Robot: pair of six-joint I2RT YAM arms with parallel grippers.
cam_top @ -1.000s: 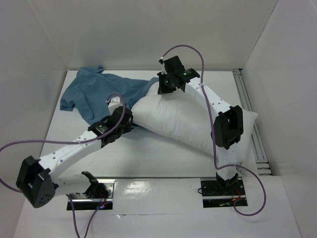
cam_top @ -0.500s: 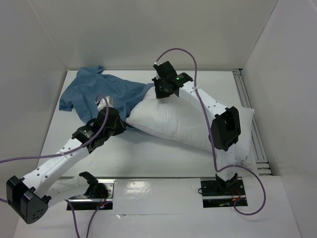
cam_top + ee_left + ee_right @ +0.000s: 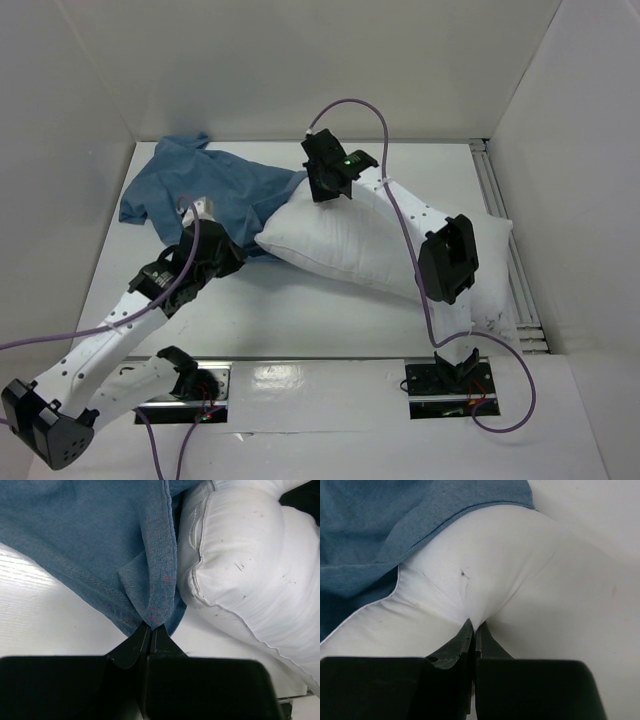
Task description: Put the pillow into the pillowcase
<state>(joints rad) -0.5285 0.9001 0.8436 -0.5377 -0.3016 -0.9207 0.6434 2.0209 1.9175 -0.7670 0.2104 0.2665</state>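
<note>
Now the left arm (image 3: 112, 328) has swung its elbow down into the near-left corner compared with a second ago, and the left gripper (image 3: 207, 233) has slid leftward with it, away from the pillow's near corner. Its fingers are pressed together on a doubled fold of the pillowcase (image 3: 205, 180) hem; the wrist view shows blue cloth bunched right at the tips. Just to the right of that pinch, the pillow (image 3: 350, 245) shows a seamed white corner, touching the blue edge but lying outside it.

Across the middle of the table (image 3: 300, 325), the pillow lies on a slant from near-right to far-left. It has crept to the left since the earlier frames — its right end has pulled back a little from the rails at the table's right side.

Farther back, the right gripper (image 3: 320, 192) has stayed nearly in place. It is clamped tight on a tuck of white fabric at the pillow's far-left end, with the cloth puckered into the closed tips. Only that end has gone in: blue hem drapes over the white bulge just beyond the pinch.

Beyond both grippers, the rest of the pillowcase lies wrinkled and flat toward the far-left corner, while most of the pillow is still outside it.
</note>
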